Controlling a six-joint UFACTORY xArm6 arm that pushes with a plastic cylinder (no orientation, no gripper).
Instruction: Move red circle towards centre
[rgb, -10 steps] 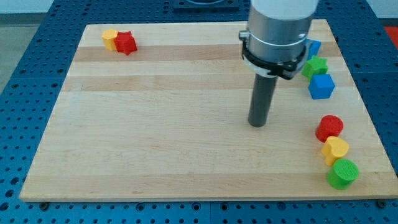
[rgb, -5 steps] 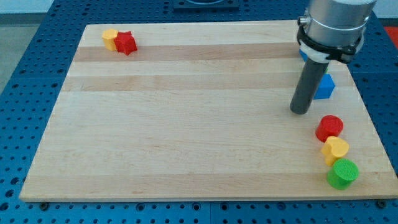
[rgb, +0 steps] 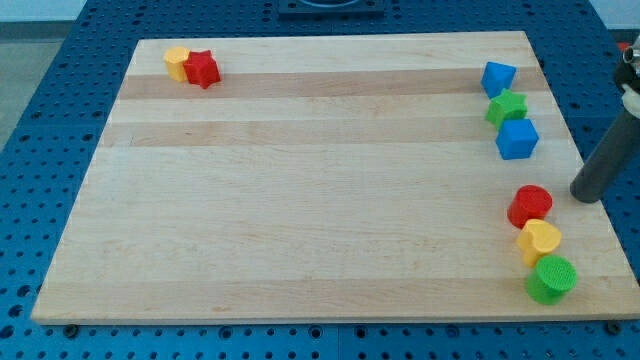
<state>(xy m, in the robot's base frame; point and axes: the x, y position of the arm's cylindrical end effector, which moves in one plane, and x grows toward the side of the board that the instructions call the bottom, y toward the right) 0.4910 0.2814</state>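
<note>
Yellow block (rgb: 539, 241) touching red circle (rgb: 530, 206)

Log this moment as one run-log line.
tip: my tip at view's right of red circle, apart | red circle: near right edge, touching yellow block | push: not begun

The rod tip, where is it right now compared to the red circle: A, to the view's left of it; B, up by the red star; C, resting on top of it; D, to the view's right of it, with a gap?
D: my tip sits to the view's right of the red circle, slightly higher in the view, with bare board showing between them.
</note>
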